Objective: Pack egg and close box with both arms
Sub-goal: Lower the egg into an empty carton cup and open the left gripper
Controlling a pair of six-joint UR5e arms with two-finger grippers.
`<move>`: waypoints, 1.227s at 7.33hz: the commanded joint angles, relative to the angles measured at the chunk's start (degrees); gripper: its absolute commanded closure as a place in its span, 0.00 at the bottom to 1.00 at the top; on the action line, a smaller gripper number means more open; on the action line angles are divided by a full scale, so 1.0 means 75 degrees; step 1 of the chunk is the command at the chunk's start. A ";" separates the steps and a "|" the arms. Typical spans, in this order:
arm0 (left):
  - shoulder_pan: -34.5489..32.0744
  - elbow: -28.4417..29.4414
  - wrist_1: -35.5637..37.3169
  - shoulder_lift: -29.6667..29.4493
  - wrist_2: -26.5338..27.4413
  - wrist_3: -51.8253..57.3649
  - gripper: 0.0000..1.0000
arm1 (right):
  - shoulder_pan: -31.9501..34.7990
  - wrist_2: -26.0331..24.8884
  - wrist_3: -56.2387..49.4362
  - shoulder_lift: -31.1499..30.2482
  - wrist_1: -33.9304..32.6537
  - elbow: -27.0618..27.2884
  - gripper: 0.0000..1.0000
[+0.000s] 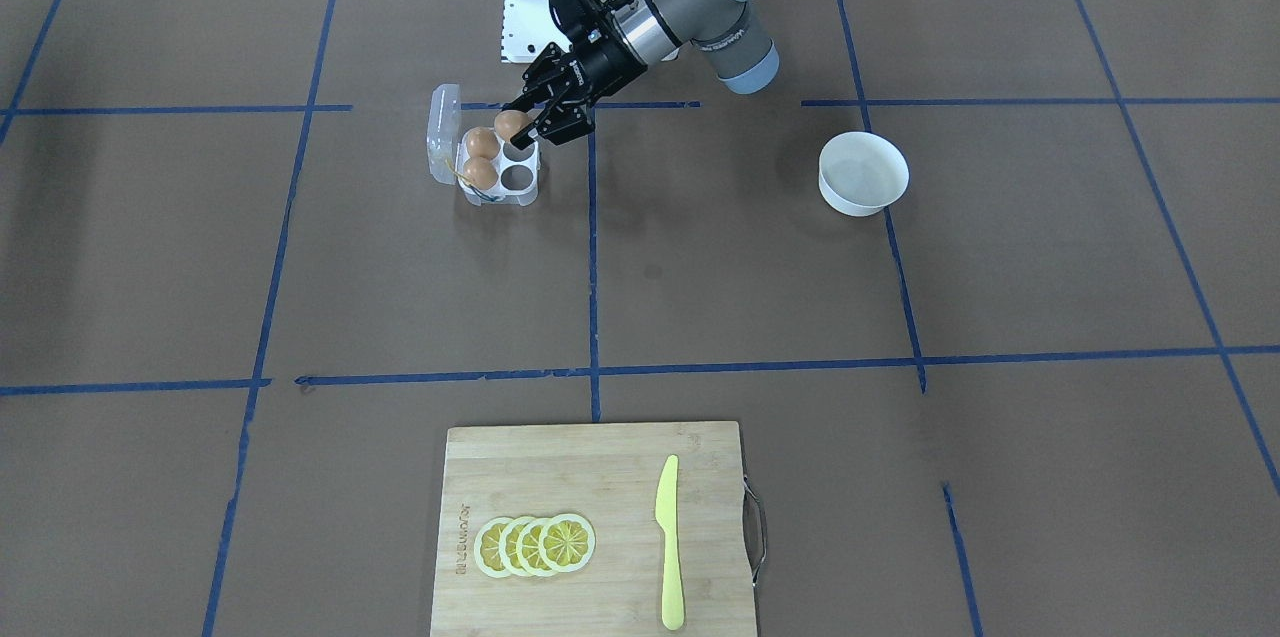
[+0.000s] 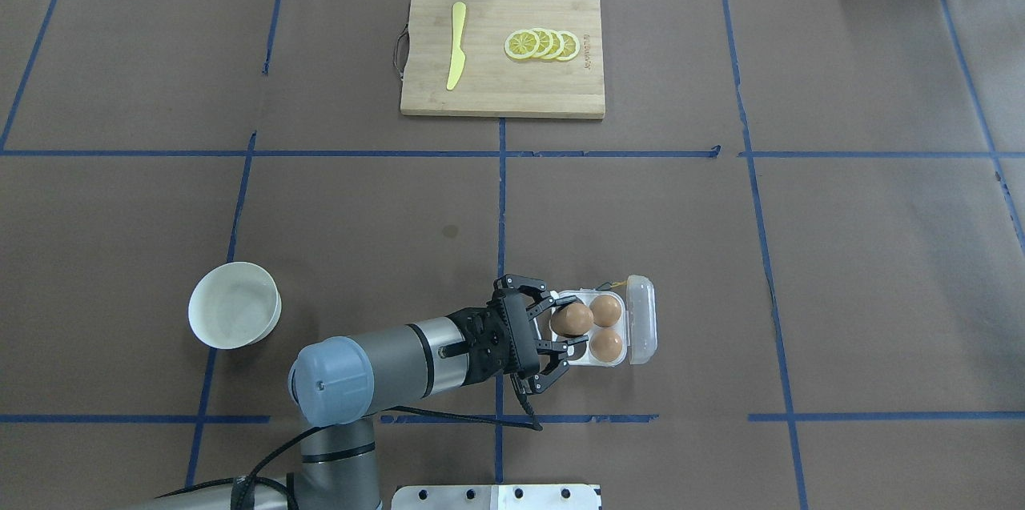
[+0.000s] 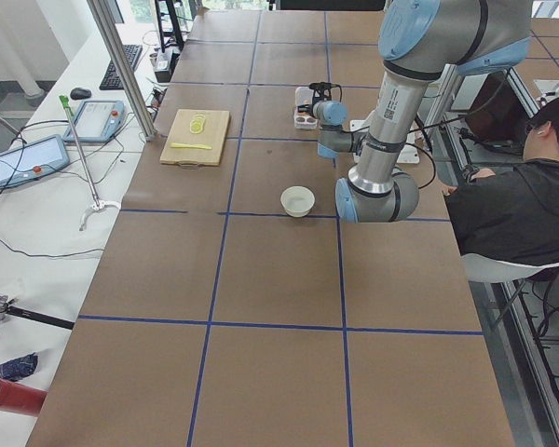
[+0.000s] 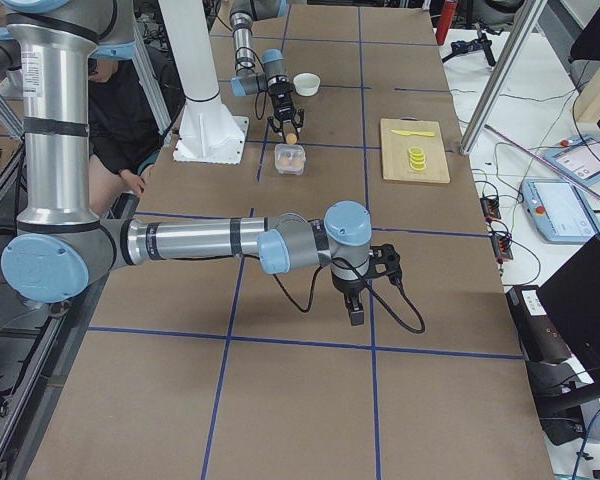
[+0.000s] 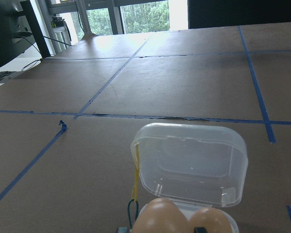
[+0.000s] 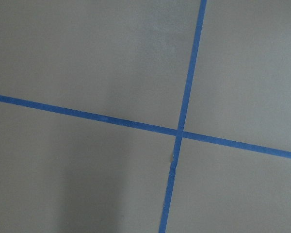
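Three tan eggs show in the overhead view: two sit in the box's cups on the lid side, and the egg of the task is pinched in the left jaws at the end of the left arm, over the box's side that faces that arm. From above, one cannot tell whether this egg is seated. The exterior right view settles it: the egg hangs clear above the box, apart from it. The front-facing view adds one bare cup beside the gripped egg, which the jaws hide from overhead. The clear lid stands open on the side away from the left arm; the left wrist view looks straight at it, with two egg tops at its lower edge.

Only the exterior right view shows the right arm, stretched low over the counter, well apart from the box; the right jaws stand wide open. Its wrist view shows just crossed blue tape.

Elsewhere lie a white bowl and a cutting board with a yellow knife and lemon slices.
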 commanded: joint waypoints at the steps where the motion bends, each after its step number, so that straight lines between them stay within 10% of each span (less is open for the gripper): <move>1: 0.0038 0.0071 0.0006 -0.0071 0.0004 0.0002 0.17 | 0.0007 0.0005 0.0000 -0.0001 0.0000 -0.0033 0.00; 2: 0.0038 0.0071 -0.0005 -0.0083 0.0004 -0.0010 0.01 | 0.0007 -0.0007 0.0000 -0.0001 0.0000 -0.0034 0.00; 7: -0.0310 -0.0034 0.0134 -0.0083 -0.0054 -0.0091 0.01 | 0.0007 0.0005 0.0000 0.0023 0.0000 -0.0034 0.00; 9: -0.1059 -0.0581 0.1555 0.0033 -0.1056 -0.0614 0.01 | 0.0007 0.0017 0.0000 0.0011 0.0000 -0.0045 0.00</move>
